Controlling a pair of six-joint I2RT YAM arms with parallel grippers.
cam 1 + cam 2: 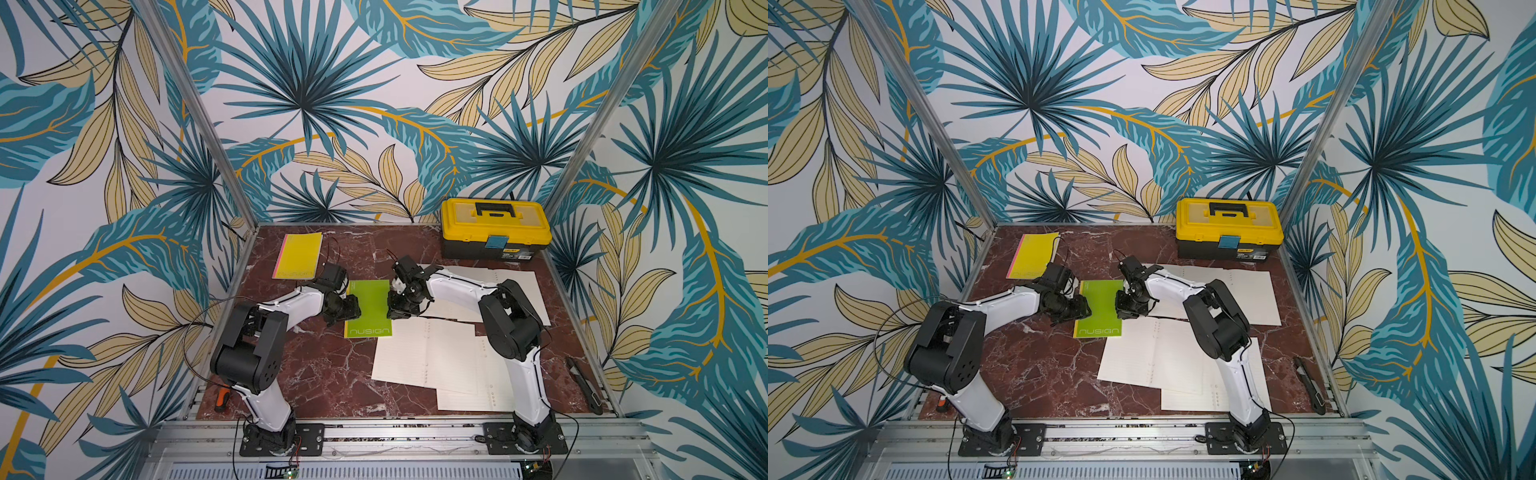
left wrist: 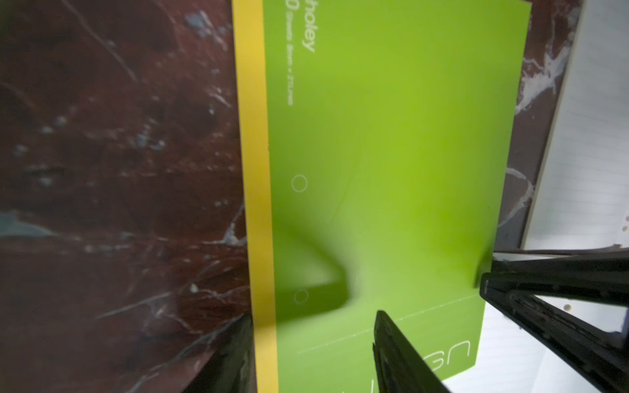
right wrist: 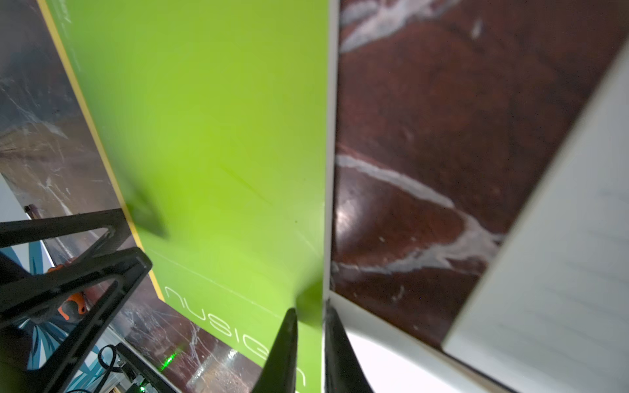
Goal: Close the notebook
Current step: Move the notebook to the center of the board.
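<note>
The green notebook [image 1: 369,309] [image 1: 1100,307] lies flat on the marble table with its front cover facing up, its yellow spine strip toward the left arm. My left gripper [image 1: 355,307] [image 2: 311,316] stands open at the spine edge. One finger is over the table and one is over the green cover [image 2: 391,136]. My right gripper [image 1: 390,305] [image 3: 310,309] is at the opposite, free edge. Its fingers are drawn close together with the edge of the cover [image 3: 204,136] between them.
Open lined notebooks [image 1: 428,353] are spread under and around the right arm. A yellow notebook [image 1: 297,255] lies at the back left and a yellow toolbox [image 1: 494,228] at the back right. An orange screwdriver [image 1: 222,397] and a box cutter [image 1: 584,384] lie near the front corners.
</note>
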